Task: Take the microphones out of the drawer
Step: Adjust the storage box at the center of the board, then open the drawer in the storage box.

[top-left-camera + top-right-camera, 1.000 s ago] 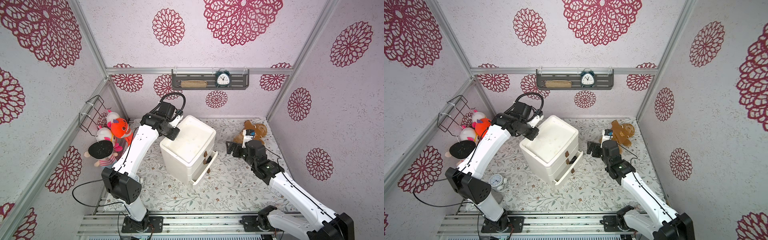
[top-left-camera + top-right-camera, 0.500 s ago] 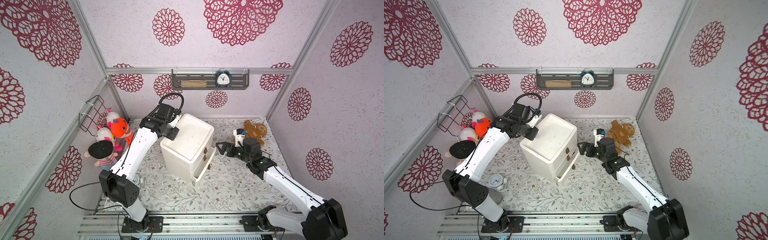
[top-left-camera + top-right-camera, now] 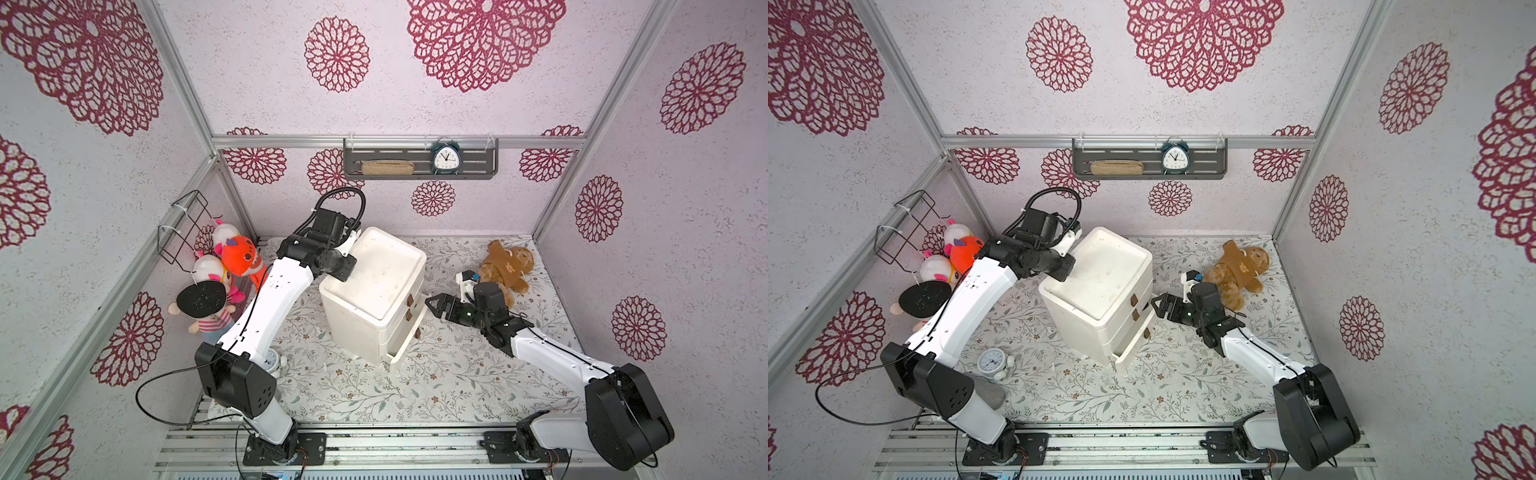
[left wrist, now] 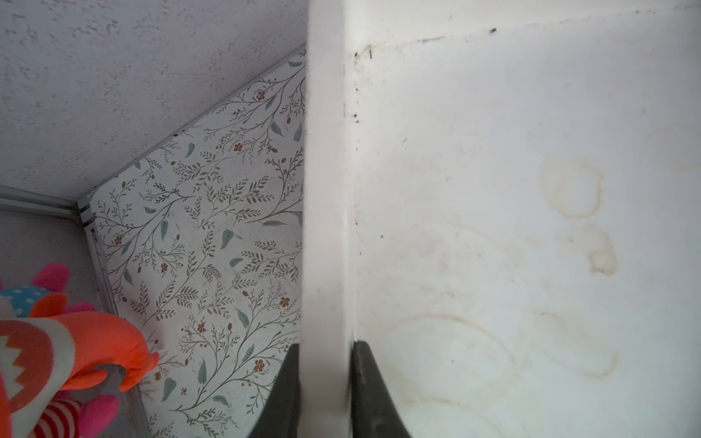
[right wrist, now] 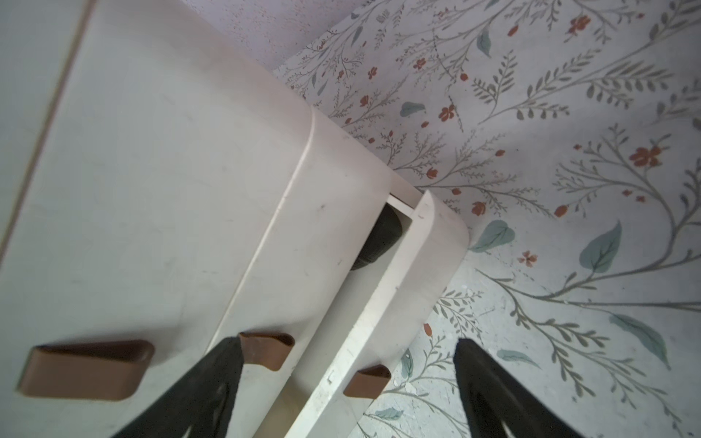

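Microphone (image 5: 379,242) in ajar drawer (image 5: 428,273) | right claw (image 5: 346,343) spread, empty | left claw (image 4: 326,345) clenched on cabinet rim (image 4: 326,189)

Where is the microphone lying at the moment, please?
The microphone, seen only as a dark rounded end in the right wrist view, sits in a corner of the part-open bottom drawer of the white drawer unit, ahead of the open right pincer.

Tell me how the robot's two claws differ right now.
The left claw is shut on the raised rim of the white drawer chest; the right claw is open and holds nothing. The left claw is at the chest's back top edge; the right claw is at its front, near the brown handles and the slightly open bottom drawer. Both have dark fingers.
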{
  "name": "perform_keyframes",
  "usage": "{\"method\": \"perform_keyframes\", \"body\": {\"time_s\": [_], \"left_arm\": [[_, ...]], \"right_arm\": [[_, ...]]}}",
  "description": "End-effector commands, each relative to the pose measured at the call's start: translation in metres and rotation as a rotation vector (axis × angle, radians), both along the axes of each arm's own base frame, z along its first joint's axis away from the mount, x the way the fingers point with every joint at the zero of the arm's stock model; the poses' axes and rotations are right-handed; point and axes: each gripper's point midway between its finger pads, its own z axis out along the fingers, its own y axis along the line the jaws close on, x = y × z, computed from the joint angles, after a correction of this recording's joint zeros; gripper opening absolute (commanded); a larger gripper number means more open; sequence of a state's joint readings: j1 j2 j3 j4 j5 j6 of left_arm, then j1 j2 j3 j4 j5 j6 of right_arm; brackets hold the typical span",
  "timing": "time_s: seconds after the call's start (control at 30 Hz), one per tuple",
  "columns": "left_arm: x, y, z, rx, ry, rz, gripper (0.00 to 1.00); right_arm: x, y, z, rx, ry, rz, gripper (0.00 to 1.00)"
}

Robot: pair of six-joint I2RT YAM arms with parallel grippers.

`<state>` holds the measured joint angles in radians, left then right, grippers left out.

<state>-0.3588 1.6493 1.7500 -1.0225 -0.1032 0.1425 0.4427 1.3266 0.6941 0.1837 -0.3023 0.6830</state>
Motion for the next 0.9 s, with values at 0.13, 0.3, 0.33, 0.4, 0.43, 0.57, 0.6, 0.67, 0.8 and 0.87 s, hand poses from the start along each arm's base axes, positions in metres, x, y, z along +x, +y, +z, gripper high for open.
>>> {"method": "perform_keyframes", "body": {"time_s": [0.13, 0.3, 0.33, 0.4, 0.43, 0.57, 0.6, 0.67, 0.8, 0.87], "left_arm": [[0.018, 0.052, -0.008, 0.219, -0.041, 0.099, 0.00], [0.020, 0.051, -0.012, 0.216, -0.033, 0.099, 0.00], [0.020, 0.050, -0.012, 0.215, -0.035, 0.098, 0.00], [0.019, 0.050, -0.012, 0.216, -0.032, 0.098, 0.00], [0.019, 0.050, -0.011, 0.215, -0.035, 0.098, 0.00], [0.018, 0.050, -0.013, 0.216, -0.032, 0.097, 0.00], [0.017, 0.051, -0.013, 0.216, -0.031, 0.097, 0.00], [0.017, 0.051, -0.015, 0.216, -0.028, 0.098, 0.00], [0.016, 0.051, -0.016, 0.216, -0.027, 0.096, 0.00], [0.016, 0.051, -0.016, 0.216, -0.027, 0.097, 0.00]], "right_arm": [[-0.011, 0.006, -0.031, 0.079, 0.054, 0.020, 0.79], [-0.014, 0.009, -0.052, 0.099, 0.083, 0.028, 0.67], [-0.014, 0.012, -0.054, 0.106, 0.084, 0.042, 0.64], [-0.014, 0.015, -0.063, 0.117, 0.100, 0.057, 0.58], [-0.014, 0.018, -0.066, 0.128, 0.103, 0.068, 0.56], [-0.015, 0.032, -0.068, 0.203, 0.073, 0.126, 0.53], [-0.016, 0.034, -0.068, 0.219, 0.064, 0.138, 0.53], [-0.018, 0.039, -0.069, 0.250, 0.050, 0.163, 0.53], [-0.022, 0.048, -0.069, 0.335, 0.037, 0.210, 0.53], [-0.022, 0.052, -0.067, 0.391, 0.026, 0.224, 0.53]]}}
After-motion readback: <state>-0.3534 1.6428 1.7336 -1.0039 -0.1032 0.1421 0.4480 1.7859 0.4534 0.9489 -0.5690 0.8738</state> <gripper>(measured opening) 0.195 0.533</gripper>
